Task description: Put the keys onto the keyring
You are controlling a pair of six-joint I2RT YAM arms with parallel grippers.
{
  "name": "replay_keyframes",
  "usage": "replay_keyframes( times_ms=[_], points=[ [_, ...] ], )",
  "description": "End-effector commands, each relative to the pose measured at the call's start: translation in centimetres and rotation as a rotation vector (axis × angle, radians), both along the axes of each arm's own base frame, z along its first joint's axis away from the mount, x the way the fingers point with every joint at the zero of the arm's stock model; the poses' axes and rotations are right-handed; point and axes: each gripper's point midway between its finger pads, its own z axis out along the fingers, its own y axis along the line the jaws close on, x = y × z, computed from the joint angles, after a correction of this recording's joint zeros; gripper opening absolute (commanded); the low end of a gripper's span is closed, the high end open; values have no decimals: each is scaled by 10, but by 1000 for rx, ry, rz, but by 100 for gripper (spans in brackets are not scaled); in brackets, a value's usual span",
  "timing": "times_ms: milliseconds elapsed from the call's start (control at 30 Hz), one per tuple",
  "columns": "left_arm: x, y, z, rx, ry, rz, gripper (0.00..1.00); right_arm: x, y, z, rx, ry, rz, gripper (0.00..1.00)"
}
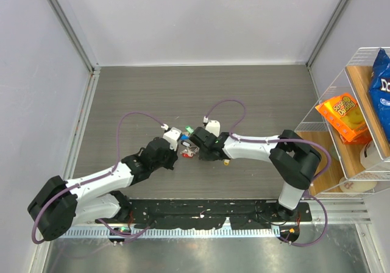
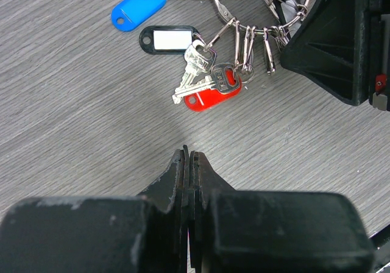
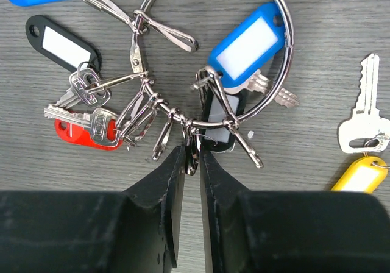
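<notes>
Silver keyring (image 3: 287, 47) lies on the grey table (image 3: 341, 17) between my arms. Blue-tag key (image 3: 247, 41) and red-tag keys (image 3: 73, 113) look hooked on; yellow-tag key (image 3: 364, 117) lies loose beside it, so I judge the job unfinished. Right gripper (image 3: 192, 157) is closing on a clip (image 3: 191, 144) off the ring, left gripper (image 2: 187, 160) closed, empty

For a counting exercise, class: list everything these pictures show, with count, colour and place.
keyring: one, silver, mid-table.
snap clips: several, silver, strung on the keyring.
key tags: two blue, two black, one red, one green, on or beside the keyring.
yellow-tagged key: one, lying apart from the bunch.
snack bags: one orange, one blue, in the wire rack.
table: one, grey.
left gripper: black, shut, empty.
right gripper: black, closing on one of the snap clips.
</notes>
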Motion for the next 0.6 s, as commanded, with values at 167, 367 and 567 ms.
replay_keyframes(
  times_ms=[167,367,567],
  points=[
    [8,-7,10,-43,-31,8,0,-2,-8,-7,-16,0,-42,6],
    [8,-7,11,-46,-33,10,0,-1,-9,14,19,-39,-27,6],
    [2,-17,27,-131,-64,-43,0,-5,-8,65,96,-125,99,5]
  ],
)
